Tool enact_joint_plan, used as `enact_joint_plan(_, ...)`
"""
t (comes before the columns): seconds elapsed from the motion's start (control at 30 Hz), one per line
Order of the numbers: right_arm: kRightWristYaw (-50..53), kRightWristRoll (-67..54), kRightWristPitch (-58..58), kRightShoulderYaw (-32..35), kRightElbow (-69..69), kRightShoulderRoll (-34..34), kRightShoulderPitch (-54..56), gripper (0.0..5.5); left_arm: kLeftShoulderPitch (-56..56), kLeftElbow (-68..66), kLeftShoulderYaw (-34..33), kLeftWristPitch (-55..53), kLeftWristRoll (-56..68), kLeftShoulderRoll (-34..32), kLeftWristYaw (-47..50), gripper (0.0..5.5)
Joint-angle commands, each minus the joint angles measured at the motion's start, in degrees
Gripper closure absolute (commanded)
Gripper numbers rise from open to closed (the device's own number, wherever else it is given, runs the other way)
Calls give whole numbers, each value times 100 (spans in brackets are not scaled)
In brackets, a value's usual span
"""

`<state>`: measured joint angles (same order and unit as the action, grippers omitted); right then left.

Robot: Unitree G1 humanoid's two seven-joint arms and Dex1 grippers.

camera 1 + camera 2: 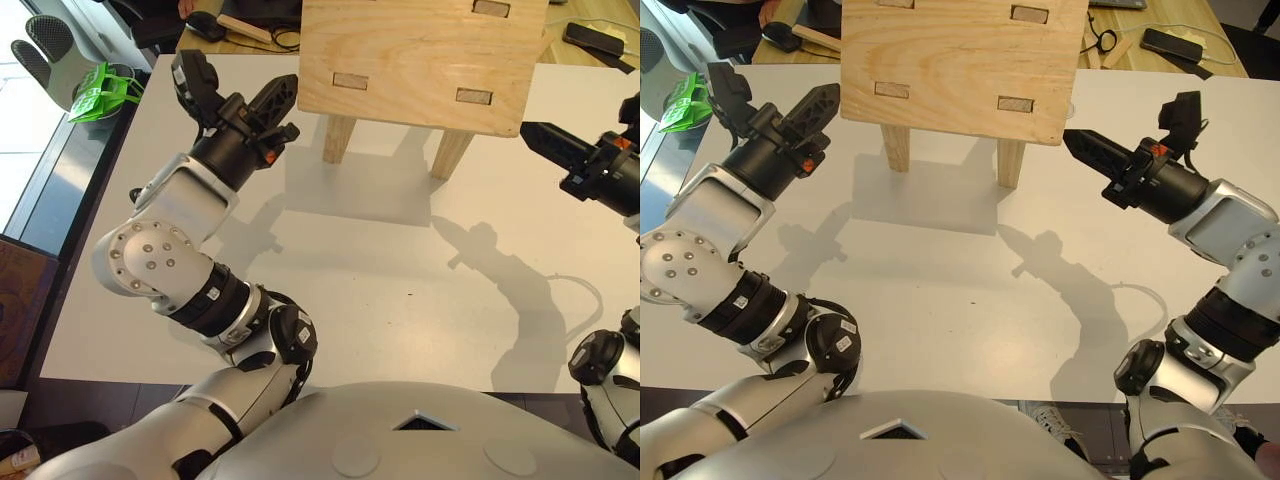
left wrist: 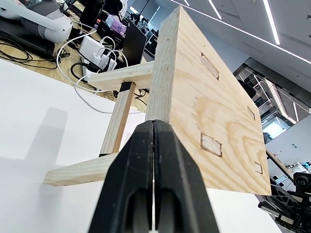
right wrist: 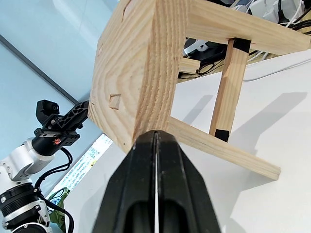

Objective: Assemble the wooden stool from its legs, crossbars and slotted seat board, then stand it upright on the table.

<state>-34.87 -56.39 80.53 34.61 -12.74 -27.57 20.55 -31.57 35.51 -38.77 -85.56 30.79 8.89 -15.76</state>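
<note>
The wooden stool is held tilted between my two grippers over the back of the white table (image 1: 380,290), its slotted seat board (image 1: 420,55) on top and two front legs (image 1: 337,138) (image 1: 452,153) showing below. My left gripper (image 1: 287,88) is shut and empty, its tip level with the seat's left edge (image 2: 163,73) and against it. At the seat's right edge (image 3: 155,63) my right gripper (image 1: 1072,140) is also shut and empty, tip pointing at the board. A crossbar (image 2: 121,77) and a leg (image 2: 119,121) appear under the seat.
A green bag (image 1: 100,90) lies off the table's left edge. Behind the stool are a loose wood piece (image 1: 245,28), a black mouse (image 1: 205,25), cables and a phone (image 1: 600,40). White tabletop stretches in front of the stool.
</note>
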Motion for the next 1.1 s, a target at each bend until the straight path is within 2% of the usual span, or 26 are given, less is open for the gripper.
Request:
enact_joint_plan(0.03, -63, -758, 252, -370, -148, 320, 323, 550, -350, -36, 468, -562, 659, 515, -245, 549)
enact_joint_plan(0.8, 744, -1585, -27, -286, 216, 295, 417, 550, -1185, -344, -249, -345, 1013, 709, 376, 549)
enact_joint_plan(1.0, 927, -1862, -124, -406, 154, 215, 232, 550, -846, -359, -46, -432, 1212, 613, 677, 549)
enact_joint_plan(1.1, 624, -1471, -355, -840, -132, -94, -254, 550, -426, -309, 410, -387, 1198, 362, 783, 549)
